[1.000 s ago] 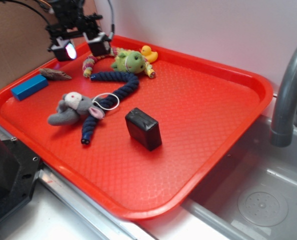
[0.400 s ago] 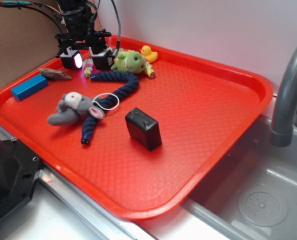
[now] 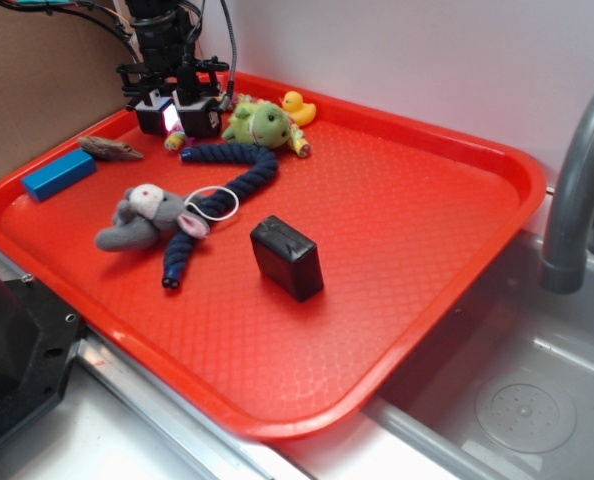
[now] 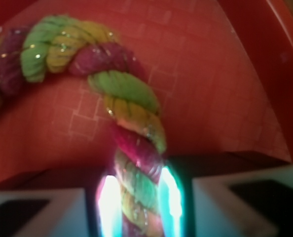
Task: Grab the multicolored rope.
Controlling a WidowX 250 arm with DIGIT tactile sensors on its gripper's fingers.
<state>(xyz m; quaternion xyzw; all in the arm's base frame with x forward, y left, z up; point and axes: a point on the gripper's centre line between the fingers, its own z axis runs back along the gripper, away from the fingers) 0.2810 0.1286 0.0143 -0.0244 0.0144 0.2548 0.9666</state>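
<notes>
Hand (image 4: 136, 207) sits low at the tray's (image 3: 417, 230) far-left corner, pads pinching the multicolored rope (image 4: 131, 123), which runs up and curves left ahead of it. Grip looks made; lifting clear seems all that remains.

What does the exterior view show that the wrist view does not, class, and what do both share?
Only the exterior view shows the navy rope, green plush toy, grey plush toy, yellow duck, black box, blue block and faucet. Only the wrist view shows the fingers closed against the multicolored rope, with its twisted strands close up. Both show the gripper, that rope and the red tray.
</notes>
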